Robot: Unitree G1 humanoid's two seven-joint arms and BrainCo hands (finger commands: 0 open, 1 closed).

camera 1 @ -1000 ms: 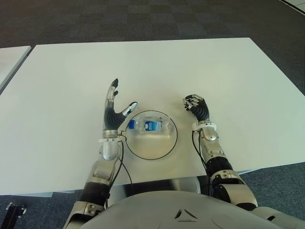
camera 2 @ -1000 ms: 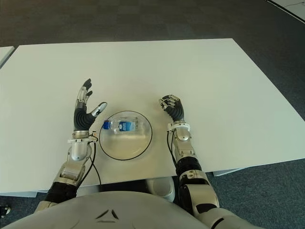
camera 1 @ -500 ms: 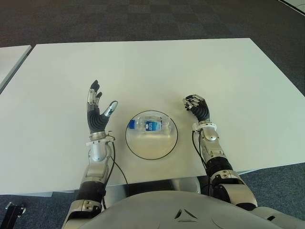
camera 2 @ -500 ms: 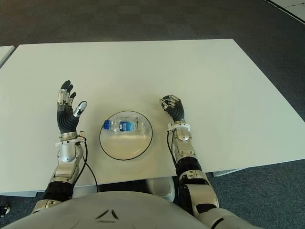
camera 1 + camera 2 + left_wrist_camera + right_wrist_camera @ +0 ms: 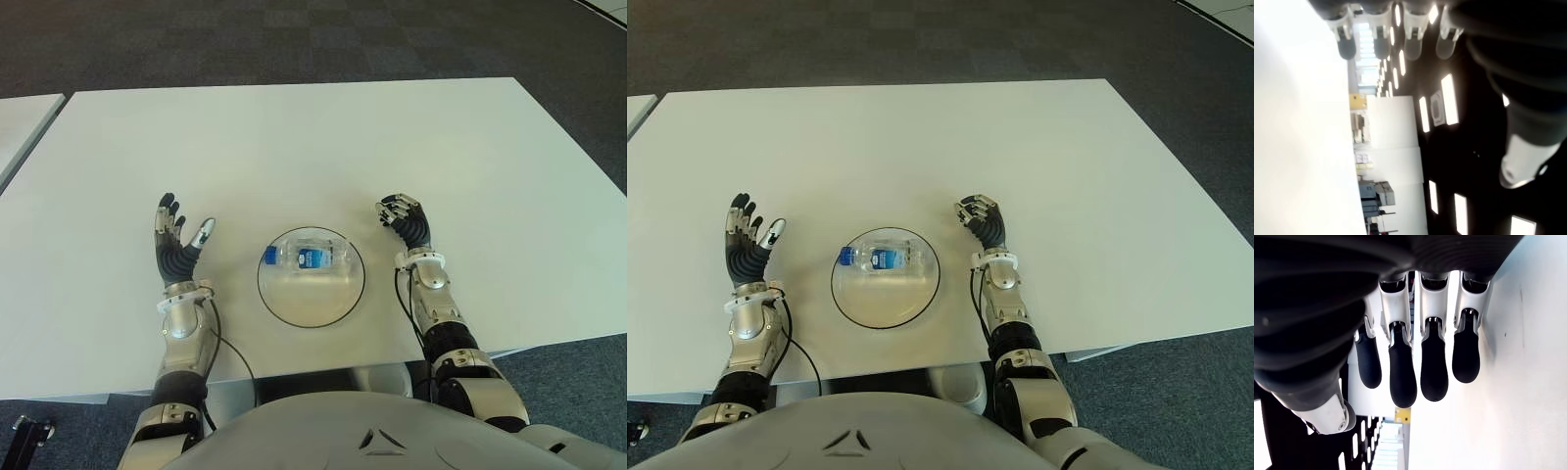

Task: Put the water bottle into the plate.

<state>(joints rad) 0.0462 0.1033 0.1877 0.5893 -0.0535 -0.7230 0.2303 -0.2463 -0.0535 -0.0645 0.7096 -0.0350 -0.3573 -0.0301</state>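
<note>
A small clear water bottle (image 5: 307,258) with a blue cap and blue label lies on its side inside the round clear plate (image 5: 312,304) with a dark rim, near the table's front edge. My left hand (image 5: 178,245) is raised over the table well to the left of the plate, fingers spread, holding nothing. My right hand (image 5: 404,219) shows just right of the plate with its fingers loosely curled and nothing in them; its wrist view shows the fingertips (image 5: 1401,377) hanging free.
The white table (image 5: 323,147) stretches wide behind the plate. Its front edge runs close below both forearms. A second white table's corner (image 5: 20,122) shows at far left, and dark carpet lies beyond.
My left hand has drawn away from the bottle, moving left and lower, from beside the plate's rim to well clear of it. The bottle and right hand have stayed put.
</note>
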